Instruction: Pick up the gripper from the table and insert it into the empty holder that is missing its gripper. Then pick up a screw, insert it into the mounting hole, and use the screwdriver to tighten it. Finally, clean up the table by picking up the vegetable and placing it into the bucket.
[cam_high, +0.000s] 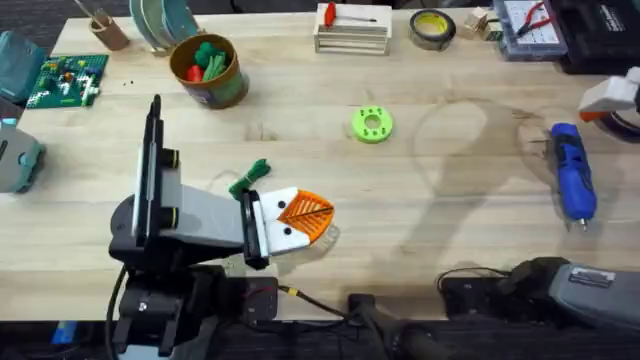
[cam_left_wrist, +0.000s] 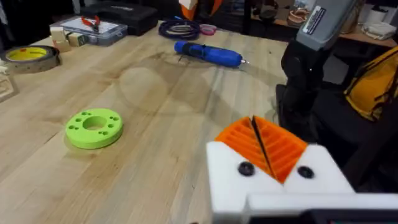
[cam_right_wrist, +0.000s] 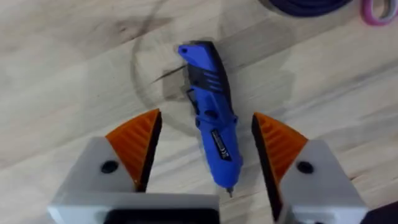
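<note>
My left gripper (cam_high: 305, 214) lies low over the table's front middle, shut, its two orange ribbed pads (cam_left_wrist: 264, 142) pressed together. Each pad sits in a white holder (cam_left_wrist: 314, 177) with a black dot. Whether a screw is there I cannot tell. The dark green vegetable (cam_high: 250, 178) lies just behind this gripper. Far back left stands the bucket (cam_high: 222, 88), with toy pieces inside. The blue screwdriver (cam_high: 572, 170) (cam_left_wrist: 208, 54) lies at the right. My right gripper (cam_right_wrist: 205, 134) (cam_high: 612, 104) hovers open above it, one finger on each side of the screwdriver (cam_right_wrist: 211, 124), not touching.
A lime green ring disc (cam_high: 372, 124) (cam_left_wrist: 93, 127) lies mid-table. Along the back edge are a yellow tape roll (cam_high: 432, 28), a white rack with a red-handled tool (cam_high: 352, 30), a parts box (cam_high: 530, 25) and a wooden cup (cam_high: 108, 30). A green board (cam_high: 68, 80) sits far left.
</note>
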